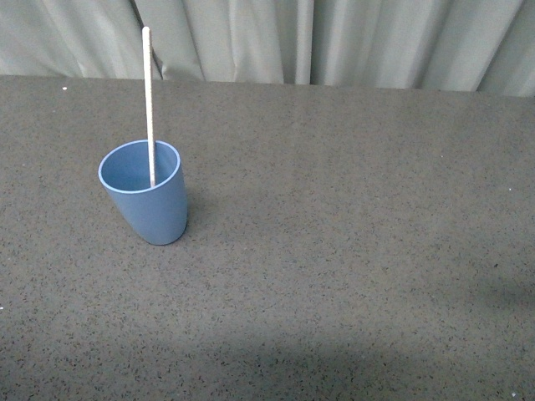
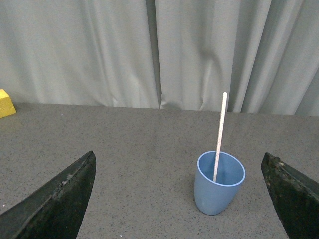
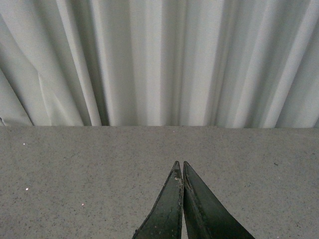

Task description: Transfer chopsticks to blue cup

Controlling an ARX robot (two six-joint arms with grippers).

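Observation:
The blue cup (image 1: 145, 191) stands upright on the dark speckled table at the left. The pale cream chopstick (image 1: 149, 100) stands in it, leaning on the rim, its top well above the cup. The left wrist view shows the cup (image 2: 218, 182) and the chopstick (image 2: 220, 133) ahead of my left gripper (image 2: 179, 164), whose jaws are wide open and empty, set back from the cup. My right gripper (image 3: 180, 164) is shut and empty over bare table. Neither arm shows in the front view.
A grey curtain (image 1: 334, 38) hangs along the table's far edge. A yellow block (image 2: 6, 103) lies at the table's edge in the left wrist view. The table (image 1: 351, 251) spreads to the right of the cup.

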